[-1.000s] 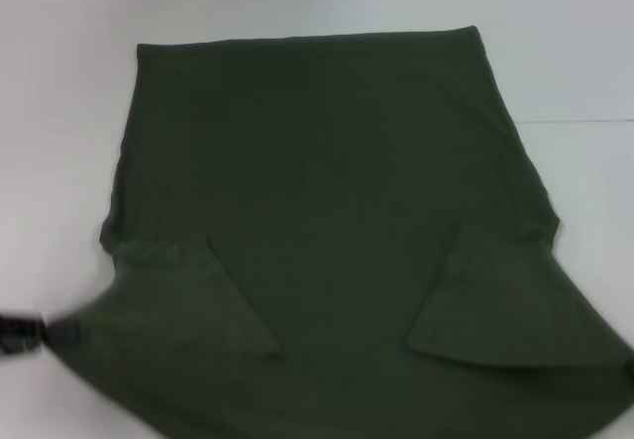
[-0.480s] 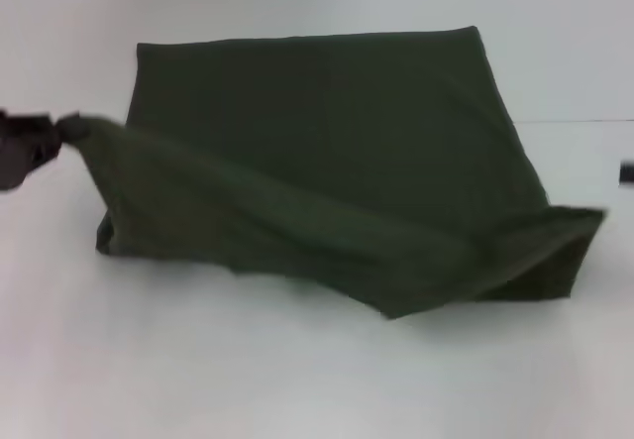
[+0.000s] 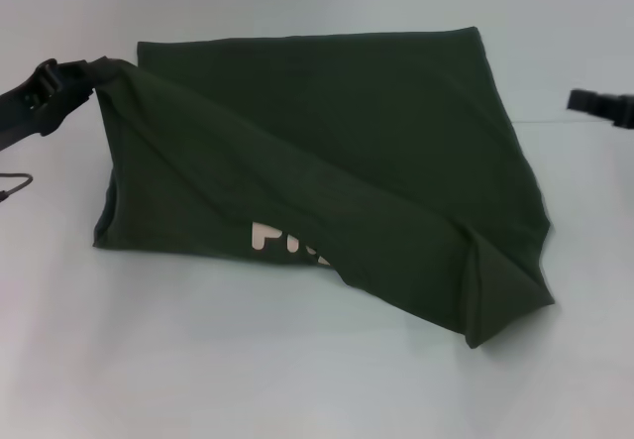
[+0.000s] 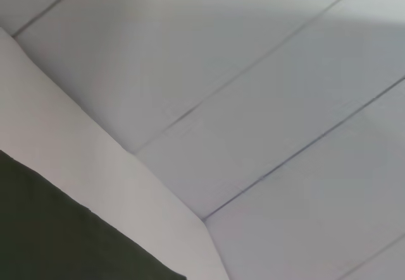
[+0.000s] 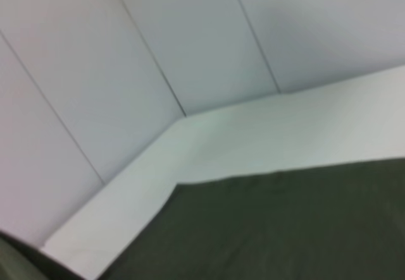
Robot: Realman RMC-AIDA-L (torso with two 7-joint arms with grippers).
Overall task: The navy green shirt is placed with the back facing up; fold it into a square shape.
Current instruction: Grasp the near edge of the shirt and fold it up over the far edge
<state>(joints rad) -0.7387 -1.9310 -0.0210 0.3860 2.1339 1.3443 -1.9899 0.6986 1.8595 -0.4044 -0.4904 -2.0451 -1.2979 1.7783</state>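
The left gripper (image 3: 87, 74), at the upper left of the head view, pinches one corner of the navy green shirt (image 3: 376, 152), its jaws pressed together on the cloth and holding that corner raised above the white table (image 3: 248, 360). From the held corner a single fold of fabric runs diagonally down toward the lower right of the frame, ending in a bunched point resting on the table. The right gripper (image 3: 584, 102) hangs at the right edge of the frame, apart from the shirt and holding nothing; whether its jaws are spread cannot be told. One shirt fills the centre of the head view, its far edge lying flat and straight across the upper part of the frame. Beneath the lifted fold, cream-white lettering (image 3: 287, 243) shows at the lower centre, partly covered by the cloth. In both wrist views one dark strip of the shirt lies against the table, with pale panelled walls (image 4: 253, 71) beyond.
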